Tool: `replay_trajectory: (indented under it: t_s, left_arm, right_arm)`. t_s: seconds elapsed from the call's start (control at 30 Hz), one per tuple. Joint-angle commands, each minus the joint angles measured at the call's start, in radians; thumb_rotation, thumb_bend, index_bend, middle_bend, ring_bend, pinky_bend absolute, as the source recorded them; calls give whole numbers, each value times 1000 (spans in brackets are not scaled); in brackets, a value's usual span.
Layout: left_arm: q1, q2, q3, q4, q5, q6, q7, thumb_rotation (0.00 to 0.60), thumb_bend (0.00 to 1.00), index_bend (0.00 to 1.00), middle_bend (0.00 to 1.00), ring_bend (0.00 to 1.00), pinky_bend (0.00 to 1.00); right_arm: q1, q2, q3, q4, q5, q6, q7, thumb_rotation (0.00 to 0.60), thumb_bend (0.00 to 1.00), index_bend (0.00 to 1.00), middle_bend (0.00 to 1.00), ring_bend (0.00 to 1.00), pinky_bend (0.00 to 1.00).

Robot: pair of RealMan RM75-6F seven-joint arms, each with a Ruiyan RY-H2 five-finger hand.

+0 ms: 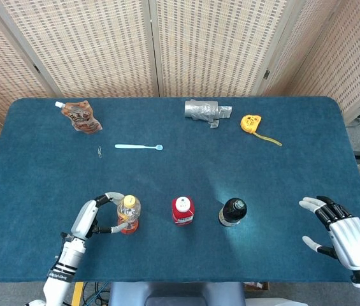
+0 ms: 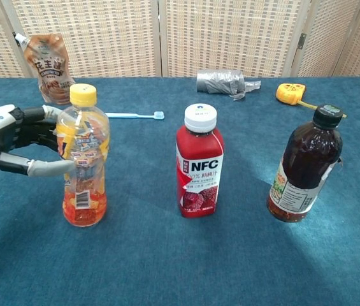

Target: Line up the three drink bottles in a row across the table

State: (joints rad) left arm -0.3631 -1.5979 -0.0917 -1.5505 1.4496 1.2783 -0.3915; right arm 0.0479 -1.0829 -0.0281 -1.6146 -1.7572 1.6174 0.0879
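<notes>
Along the far side of the blue counter lie a brown spouted snack pouch at the left, a crumpled grey foil wrapper near the middle and a yellow tape measure just right of it. A pale blue toothbrush lies nearer, beside a small paper clip.
</notes>
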Motion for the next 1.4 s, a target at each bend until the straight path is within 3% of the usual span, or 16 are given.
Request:
replay_trajectory:
  t_s: [0.03, 0.33, 0.6, 0.7, 1.13, 1.4]
  left_arm:
    - [0, -4, 3, 8, 2, -3, -4, 600, 106, 603, 502, 345, 284]
    - [7, 8, 14, 17, 4, -9, -17, 600, 106, 519, 464, 345, 284]
    - [16, 60, 25, -19, -7, -25, -7, 600, 106, 201, 257, 327, 284]
    - [21, 84, 32, -40, -6, -28, -5, 600, 106, 143, 229, 315, 284]
    - [31, 205, 99, -147, 26, -76, 19, 600, 106, 51, 115, 225, 284]
    - [46, 267, 124, -170, 37, -66, 111, 600, 106, 3, 72, 192, 284]
  right_arm:
    - [0, 1, 0, 0, 0, 1, 1, 600, 123, 286, 275, 171, 343]
    - [1, 1, 0, 0, -1, 0, 1, 600, 123, 286, 275, 171, 343]
    - [1, -1, 0, -1, -3, -2, -2, 600, 123, 286, 275, 171, 343]
    - [2, -1, -1, -1, -3, -2, -3, 600, 123, 286, 275, 171, 343]
    - [2, -2, -2, -3, -6, -3, -6, 600, 123, 286, 275, 171, 343]
    - [1, 1, -1, -5, 1, -4, -8, 600, 123, 286, 275, 171, 343]
